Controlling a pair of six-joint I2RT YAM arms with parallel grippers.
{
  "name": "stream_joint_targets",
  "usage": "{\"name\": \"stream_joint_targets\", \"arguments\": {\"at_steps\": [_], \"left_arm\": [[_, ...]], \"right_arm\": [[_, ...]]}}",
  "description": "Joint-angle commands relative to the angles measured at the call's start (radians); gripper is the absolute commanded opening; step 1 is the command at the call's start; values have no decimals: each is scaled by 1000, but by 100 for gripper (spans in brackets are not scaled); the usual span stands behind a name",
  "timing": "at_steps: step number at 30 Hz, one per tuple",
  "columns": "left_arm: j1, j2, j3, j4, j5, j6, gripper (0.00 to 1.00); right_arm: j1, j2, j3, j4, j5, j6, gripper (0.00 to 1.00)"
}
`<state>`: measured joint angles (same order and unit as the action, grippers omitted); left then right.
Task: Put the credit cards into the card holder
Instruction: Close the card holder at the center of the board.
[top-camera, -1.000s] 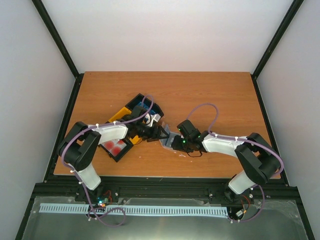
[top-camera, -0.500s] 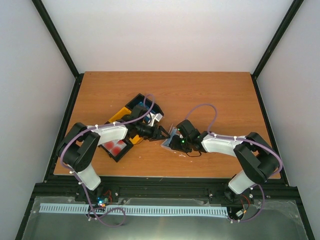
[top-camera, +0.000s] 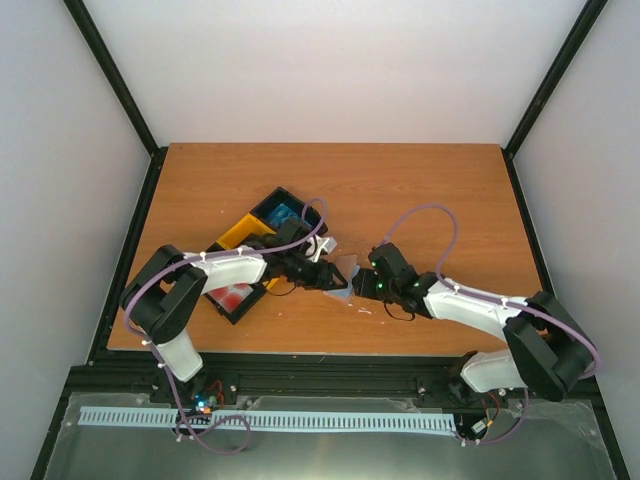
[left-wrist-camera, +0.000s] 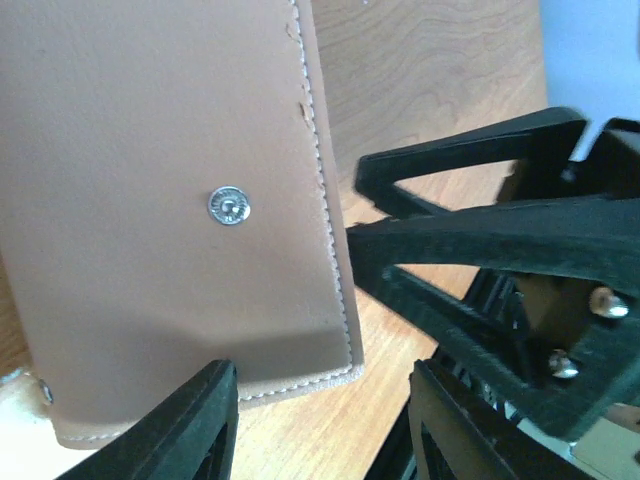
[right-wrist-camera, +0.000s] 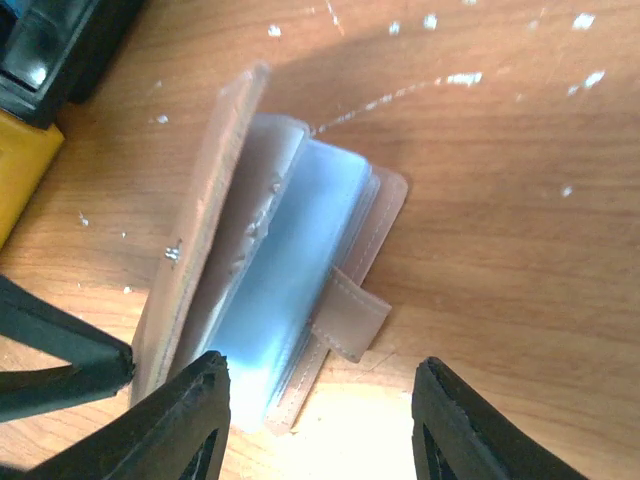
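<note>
- Top view: the card holder (top-camera: 343, 268) lies on the tabletop (top-camera: 430, 190) between both arms. The left end effector (top-camera: 326, 274) is at its left edge and the right end effector (top-camera: 369, 284) just beside its right, so neither is clearly nearer. Red credit cards (top-camera: 232, 297) lie well apart to the left.
- Left wrist view: the left end effector (left-wrist-camera: 322, 378) is spread and grips nothing. The card holder (left-wrist-camera: 150, 130) lies ahead, its stitched edge just above the fingers and its snap stud (left-wrist-camera: 229, 206) farther ahead.
- Right wrist view: the right end effector (right-wrist-camera: 322, 365) is spread and empty. The card holder (right-wrist-camera: 270, 260) stands half open straight ahead, long axis running away from the fingers, strap tab (right-wrist-camera: 350, 315) nearest.
</note>
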<state>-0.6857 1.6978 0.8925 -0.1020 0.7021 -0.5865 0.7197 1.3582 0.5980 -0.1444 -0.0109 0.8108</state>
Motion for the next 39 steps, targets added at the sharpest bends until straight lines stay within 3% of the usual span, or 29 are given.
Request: {"name": "stream_joint_targets", "arguments": {"at_steps": [1, 5, 8, 12, 16, 23, 34, 39], "left_arm": [[-7, 23, 53, -45, -57, 49, 48], [-9, 49, 100, -128, -125, 59, 43], [-9, 71, 136, -180, -185, 68, 38], [-12, 77, 145, -189, -154, 95, 37], [-13, 85, 149, -196, -143, 106, 38], [-15, 128, 186, -280, -255, 97, 40], [-15, 177, 208, -329, -315, 87, 41], [-15, 191, 224, -363, -365, 93, 41]], "right_arm": [[-35, -56, -17, -8, 36, -224, 49], [-46, -98, -47, 25, -30, -457, 50], [-55, -87, -43, 31, -54, -534, 49], [-55, -15, 3, 25, -99, -601, 46], [-56, 82, 61, -9, -98, -635, 41], [-55, 190, 129, -51, 11, -651, 44], [-55, 273, 177, -64, -179, -704, 38], [-56, 326, 219, -90, -183, -711, 32]]}}
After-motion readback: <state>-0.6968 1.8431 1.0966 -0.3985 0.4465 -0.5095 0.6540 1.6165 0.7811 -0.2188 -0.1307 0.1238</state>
